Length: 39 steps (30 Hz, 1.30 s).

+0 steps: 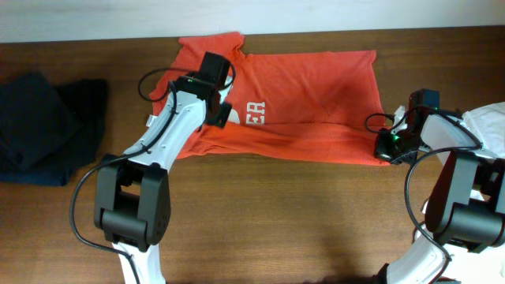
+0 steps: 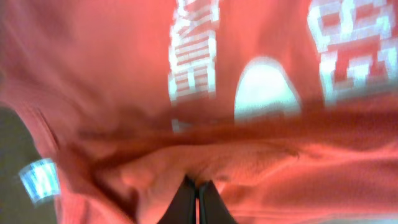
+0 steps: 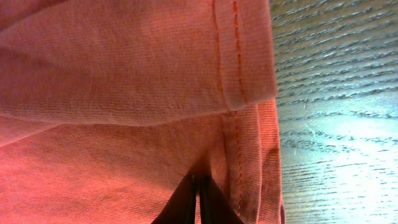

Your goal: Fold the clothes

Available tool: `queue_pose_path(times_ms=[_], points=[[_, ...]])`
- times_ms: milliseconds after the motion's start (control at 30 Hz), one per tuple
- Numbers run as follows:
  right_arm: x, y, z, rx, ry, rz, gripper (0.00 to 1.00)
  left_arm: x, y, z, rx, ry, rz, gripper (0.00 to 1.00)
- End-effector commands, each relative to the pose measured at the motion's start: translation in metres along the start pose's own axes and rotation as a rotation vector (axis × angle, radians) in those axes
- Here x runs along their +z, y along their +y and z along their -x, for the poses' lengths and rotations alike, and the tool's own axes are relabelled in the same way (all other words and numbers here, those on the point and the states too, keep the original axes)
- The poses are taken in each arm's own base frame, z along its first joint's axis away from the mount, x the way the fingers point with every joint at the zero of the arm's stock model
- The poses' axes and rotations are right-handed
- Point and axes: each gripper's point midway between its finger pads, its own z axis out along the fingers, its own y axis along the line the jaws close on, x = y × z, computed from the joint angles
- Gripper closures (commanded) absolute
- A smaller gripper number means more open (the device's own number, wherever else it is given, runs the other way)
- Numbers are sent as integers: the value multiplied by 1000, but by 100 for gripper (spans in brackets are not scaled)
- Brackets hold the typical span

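Observation:
The red-orange T-shirt point(image 1: 308, 102) with white lettering lies across the far middle of the table, its near part doubled up in a long fold. My left gripper point(image 1: 215, 120) is shut and empty above the fold near the shirt's left side; the left wrist view shows its fingers point(image 2: 198, 186) over red cloth below the lettering. My right gripper point(image 1: 384, 150) is shut on the shirt's right hem; the right wrist view shows its fingers point(image 3: 199, 182) pinching cloth beside the stitched hem. Dark navy garments point(image 1: 43, 126) lie at the far left. A white garment point(image 1: 491, 126) lies at the right edge.
The wooden table point(image 1: 276, 221) shows bare wood in front of the shirt. A white wall edge runs along the back. Both arm bases stand at the near edge.

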Motion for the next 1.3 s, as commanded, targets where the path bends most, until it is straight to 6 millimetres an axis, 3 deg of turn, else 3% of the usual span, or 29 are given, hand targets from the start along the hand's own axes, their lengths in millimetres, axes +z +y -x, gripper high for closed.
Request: queue_pose_path(times_ms=[0, 67, 133, 200, 333, 433, 600, 667, 733, 800, 867, 933, 1033, 1067, 1100, 1167, 1233, 1267], points=[[17, -7, -12, 8, 58, -29, 91, -1, 9, 32, -31, -121, 25, 94], [17, -7, -13, 8, 60, -29, 90, 12, 8, 35, -34, -127, 32, 48], [17, -7, -13, 8, 61, -29, 88, 23, 10, 22, -26, -67, 50, 40], [17, -7, -13, 8, 61, -29, 87, 21, 23, 12, -61, -28, 76, 41], [17, -8, -13, 8, 61, -30, 88, 19, 51, -45, -248, 196, 55, 43], [17, -8, -13, 8, 63, -31, 87, 28, 62, -53, -289, 213, 37, 43], [17, -9, -14, 9, 64, -37, 88, 55, 24, -46, -318, 207, -179, 43], [17, -9, -14, 9, 65, -37, 88, 60, 23, -49, -320, 219, -175, 54], [17, -9, -14, 9, 65, -37, 88, 61, 28, -47, -320, 207, -155, 83], [17, -9, -14, 9, 65, -38, 88, 62, 32, -43, -322, 191, -131, 100], [17, -10, -14, 9, 65, -45, 88, 56, 45, -31, -349, 156, -106, 99], [17, -13, -15, 10, 69, -60, 87, 43, 73, -3, -414, 72, -86, 99], [17, -13, -15, 10, 70, -60, 87, 31, 136, 27, -656, -84, -40, 98], [17, -13, -15, 10, 70, -60, 88, 32, 149, 27, -755, -103, -34, 84], [17, -13, -15, 10, 69, -60, 88, 32, 153, 26, -789, -108, -33, 66], [17, -14, -15, 10, 69, -66, 88, 32, 160, 23, -821, -108, -38, 56], [17, -14, -15, 9, 69, -68, 88, 33, 154, 19, -819, -81, -57, 55], [17, -14, -15, 9, 69, -68, 88, 32, 148, 21, -797, -80, -94, 47]])
